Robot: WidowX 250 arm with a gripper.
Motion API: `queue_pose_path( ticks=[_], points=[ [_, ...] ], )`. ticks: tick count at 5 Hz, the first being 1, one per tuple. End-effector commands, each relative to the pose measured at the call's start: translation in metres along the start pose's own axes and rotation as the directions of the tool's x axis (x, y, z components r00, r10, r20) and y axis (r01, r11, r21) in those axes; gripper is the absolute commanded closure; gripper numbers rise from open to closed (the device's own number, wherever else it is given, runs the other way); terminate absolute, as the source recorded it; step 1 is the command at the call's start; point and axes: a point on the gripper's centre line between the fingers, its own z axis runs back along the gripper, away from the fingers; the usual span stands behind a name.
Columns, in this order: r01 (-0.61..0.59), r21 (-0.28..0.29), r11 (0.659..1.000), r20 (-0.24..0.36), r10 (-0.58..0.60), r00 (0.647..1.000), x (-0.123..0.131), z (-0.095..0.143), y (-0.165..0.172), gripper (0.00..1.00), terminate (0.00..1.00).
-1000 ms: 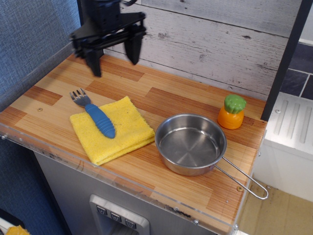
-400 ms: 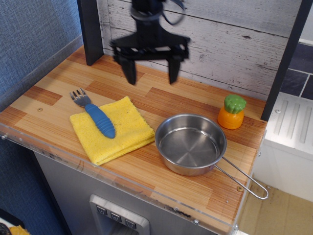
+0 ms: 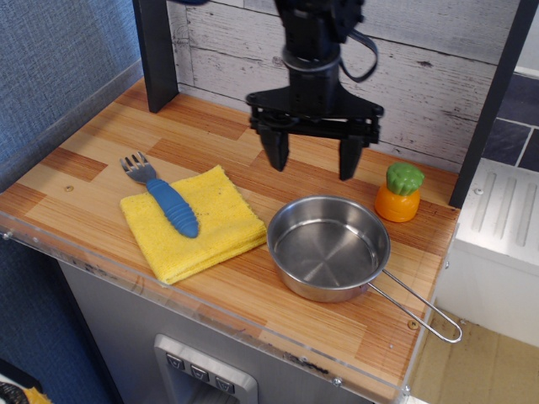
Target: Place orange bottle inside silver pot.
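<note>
The orange bottle [image 3: 399, 194], squat with a bumpy green cap, stands upright on the wooden counter at the far right, near the back wall. The silver pot [image 3: 328, 247] sits empty in front and to the left of it, its wire-loop handle [image 3: 418, 308] pointing to the front right. My gripper [image 3: 312, 164] is open and empty, fingers pointing down, hanging above the counter just behind the pot. Its right finger [image 3: 349, 158] is a short way left of the bottle and does not touch it.
A folded yellow cloth [image 3: 193, 222] lies left of the pot with a blue-handled fork [image 3: 161, 195] on it. A dark post [image 3: 155, 52] stands at the back left and another [image 3: 491, 101] at the right edge. The counter's front edge [image 3: 202, 316] has a clear plastic lip.
My gripper has moved steadily to the right along the back of the counter, from the back left corner to just behind the pot. It stayed open. Nothing else has moved.
</note>
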Motion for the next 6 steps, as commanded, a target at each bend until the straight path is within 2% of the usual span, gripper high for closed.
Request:
queue_pose_path(
  ticks=[1, 3, 5, 6],
  points=[
    [0.174, 0.013, 0.985, 0.066, -0.174, 0.983, 0.011, 0.007, -0.044, 0.0, 0.0],
    [0.226, 0.005, 0.974, 0.055, -0.226, 0.973, 0.01, -0.009, -0.068, 0.0, 0.0],
    [0.221, 0.018, 0.975, 0.019, -0.222, 0.975, 0.018, -0.028, -0.071, 0.0, 0.0],
    [0.222, 0.038, 0.974, 0.001, -0.222, 0.975, 0.022, -0.035, -0.068, 1.0, 0.0]
  ],
)
